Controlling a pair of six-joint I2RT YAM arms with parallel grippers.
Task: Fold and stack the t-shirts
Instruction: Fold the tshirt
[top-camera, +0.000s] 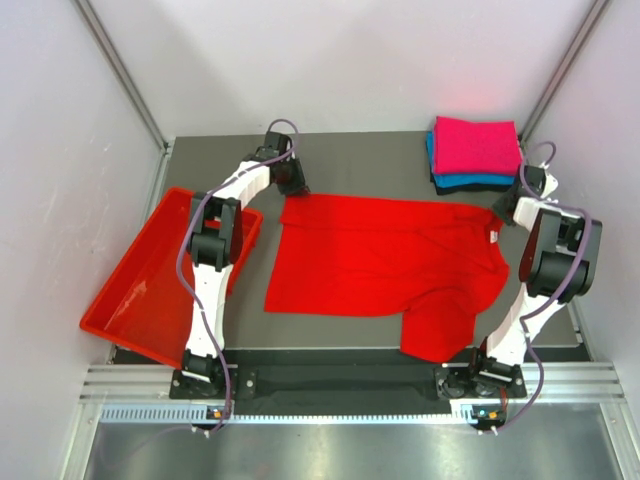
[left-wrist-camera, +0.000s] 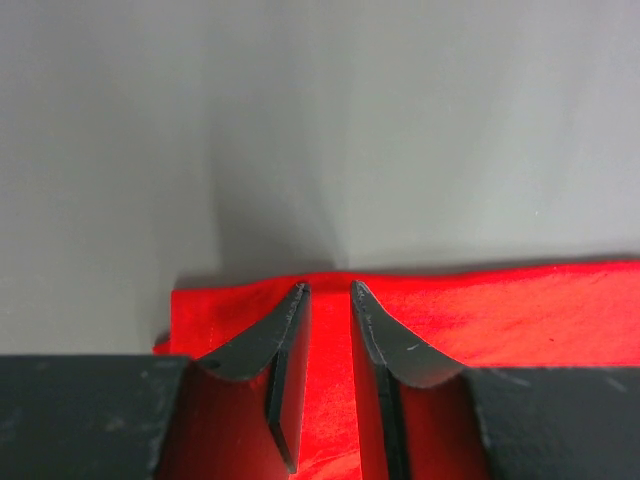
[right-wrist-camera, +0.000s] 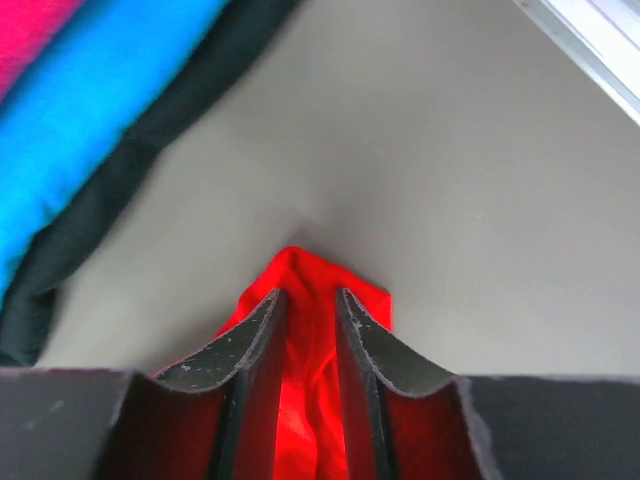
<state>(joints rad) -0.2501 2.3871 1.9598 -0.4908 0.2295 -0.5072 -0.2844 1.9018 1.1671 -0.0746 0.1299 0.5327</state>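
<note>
Both arms reach over the red t-shirt (top-camera: 380, 265), which lies spread mid-frame, to its far corners; the folded stack (top-camera: 477, 150) sits upper right. Only the wrist views show the jaws: the right gripper (right-wrist-camera: 310, 295) is part open over bunched cloth, and the left gripper (left-wrist-camera: 328, 290) is part open at the hem.

Left hand (left-wrist-camera: 328, 288) seen from the wrist: two dark fingers (left-wrist-camera: 285, 340) reach up from the lower edge, their curved tips close together with only a narrow gap, and red cloth fills that gap. The red t-shirt (left-wrist-camera: 500, 312) lies as a band across the lower part of the view, its far edge lifted slightly at the fingertips and its corner ending just left of them. Beyond it lies the plain grey surface (left-wrist-camera: 320, 130).
</note>
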